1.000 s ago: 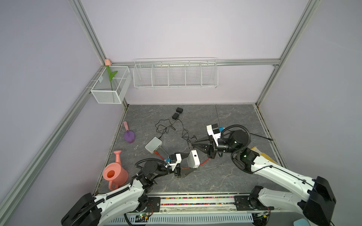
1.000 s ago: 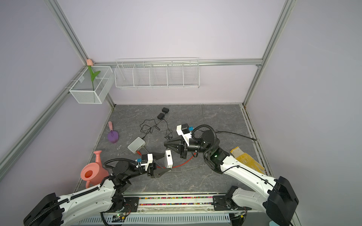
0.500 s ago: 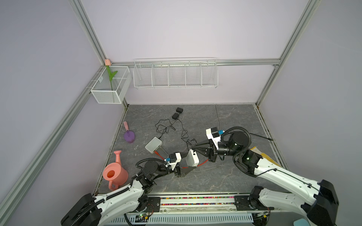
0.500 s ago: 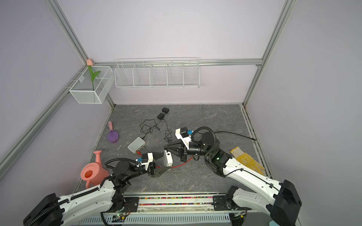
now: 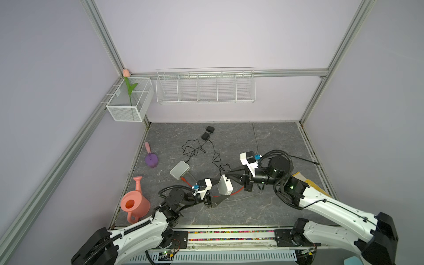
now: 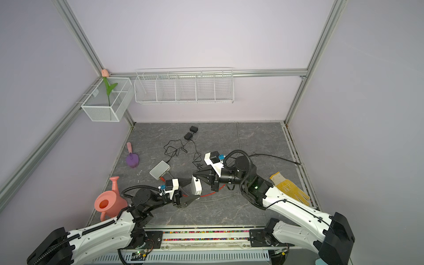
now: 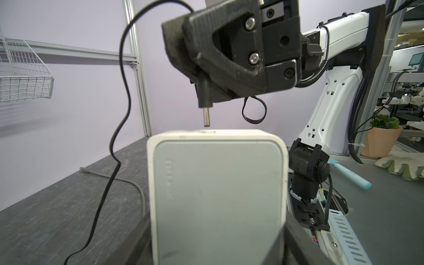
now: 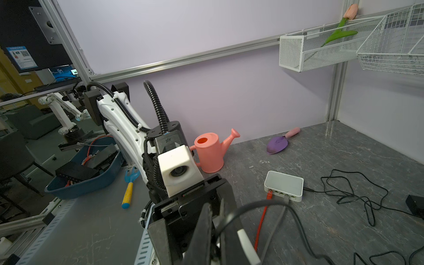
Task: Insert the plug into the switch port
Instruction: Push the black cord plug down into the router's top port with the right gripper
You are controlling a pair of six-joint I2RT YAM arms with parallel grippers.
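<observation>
The switch [image 5: 225,185] [image 6: 196,186] is a small white box, held off the table with my left gripper [image 5: 219,193] [image 7: 215,243] shut on its sides. In the left wrist view its port [image 7: 207,132] lies on the top edge. The black barrel plug [image 7: 205,101] is pinched in my shut right gripper [image 5: 227,175] [image 8: 215,204]. Its metal tip hangs just short of the port, not touching. The plug's black cable [image 7: 119,128] trails down to the table.
A second white switch [image 5: 179,169] lies on the table with a red cable [image 8: 260,227] and a grey one plugged in. Two black adapters [image 5: 205,136] sit further back. A pink watering can [image 5: 135,203], purple trowel [image 5: 151,158] and yellow glove [image 6: 289,189] lie around.
My right gripper has carried the plug slightly down, closing on the held switch. The left gripper and switch have barely moved.
</observation>
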